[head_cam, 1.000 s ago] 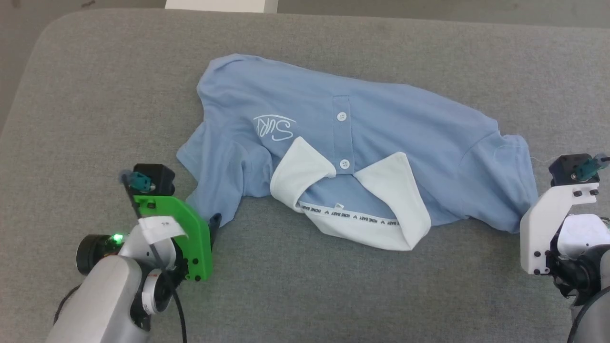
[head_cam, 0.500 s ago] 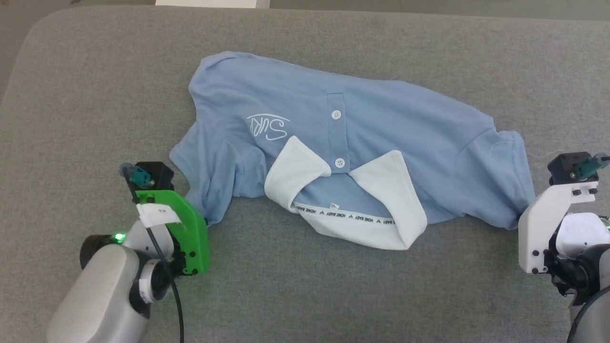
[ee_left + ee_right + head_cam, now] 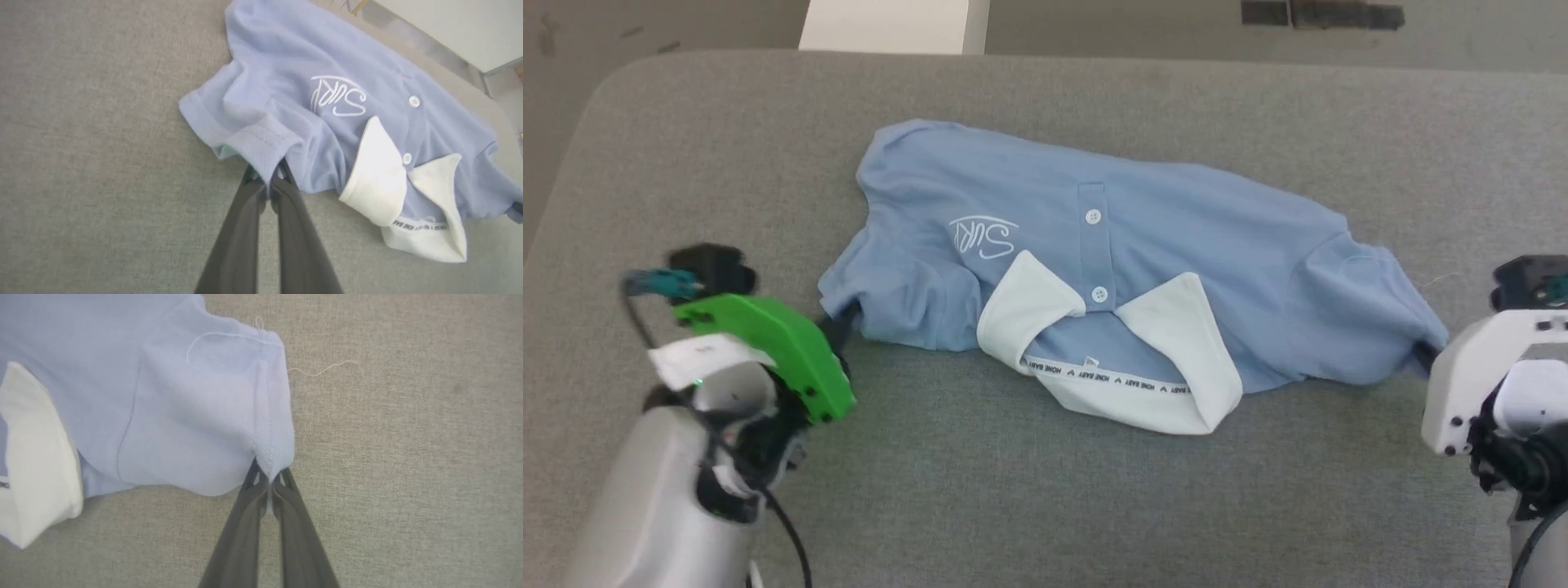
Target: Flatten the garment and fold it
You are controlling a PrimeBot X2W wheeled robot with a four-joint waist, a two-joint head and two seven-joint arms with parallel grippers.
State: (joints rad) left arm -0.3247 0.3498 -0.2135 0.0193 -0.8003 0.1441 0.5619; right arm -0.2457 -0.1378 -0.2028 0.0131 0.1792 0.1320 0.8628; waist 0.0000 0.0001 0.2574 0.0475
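Observation:
The garment (image 3: 1176, 245) is a light blue polo shirt lying rumpled on the grey surface, white collar (image 3: 1201, 359) toward me, buttons and white logo (image 3: 980, 237) facing up. My left gripper (image 3: 843, 327) is shut on the hem of the shirt's left sleeve (image 3: 261, 143); its fingers (image 3: 245, 228) pinch the cloth between their tips. At the opposite end my right gripper (image 3: 1421, 355) is shut on the corner of the right sleeve (image 3: 229, 416), with the fabric bunched between its fingers (image 3: 294, 531). The left sleeve is crumpled.
A grey padded surface (image 3: 1045, 506) carries the shirt, with a rounded far-left corner (image 3: 613, 73). A white object (image 3: 890, 24) stands beyond the far edge. A loose thread (image 3: 322, 369) trails from the right sleeve.
My left gripper has closed on the left sleeve hem and shifted left and away. The head camera has tilted, showing more floor beyond the surface. The right gripper keeps its hold.

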